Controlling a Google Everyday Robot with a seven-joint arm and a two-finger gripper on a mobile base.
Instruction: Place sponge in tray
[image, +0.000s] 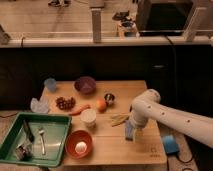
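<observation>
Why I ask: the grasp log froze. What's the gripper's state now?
Gripper: down at the sponge on the table's right side; open or shut cannot be told.

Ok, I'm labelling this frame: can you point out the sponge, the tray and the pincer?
sponge (129, 133), camera view, its pale-blue front face.
tray (56, 136), camera view, bare green floor near its right wall.
pincer (133, 126), camera view, arm's tip, just above the sponge.
</observation>
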